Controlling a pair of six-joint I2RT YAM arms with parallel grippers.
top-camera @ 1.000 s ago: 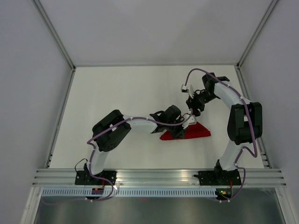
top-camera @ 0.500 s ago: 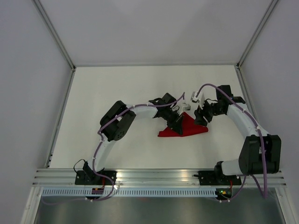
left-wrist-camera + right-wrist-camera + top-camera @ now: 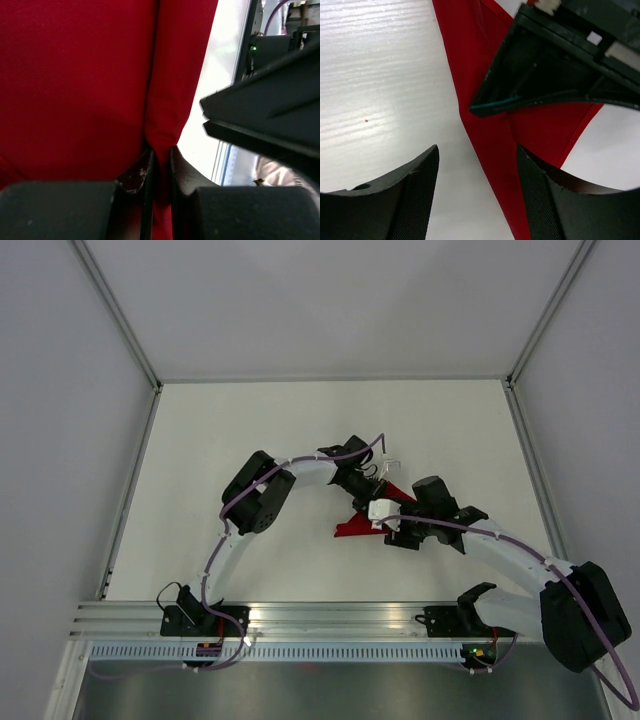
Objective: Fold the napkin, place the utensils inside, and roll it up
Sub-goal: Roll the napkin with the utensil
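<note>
- Swung toward the near edge of the white surface [image 3: 250, 430], right end effector [image 3: 477, 150] gapes wide, empty.
- left end effector [image 3: 161, 150] pinches a fold of the thin bright red cloth napkin [image 3: 75, 75].
- Likely limp, slippery: take edges.

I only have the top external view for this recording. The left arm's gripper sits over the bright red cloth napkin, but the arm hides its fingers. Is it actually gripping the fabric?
Observer: Yes. The left wrist view shows the left gripper shut on a pinched fold of the bright red cloth napkin.
Operator: And the right gripper?
Observer: In the right wrist view, the right gripper is open and holds nothing.
Operator: What lies under it?
Observer: A narrow red strip of the napkin, lying on the white table and running through the gap between its fingers.
</note>
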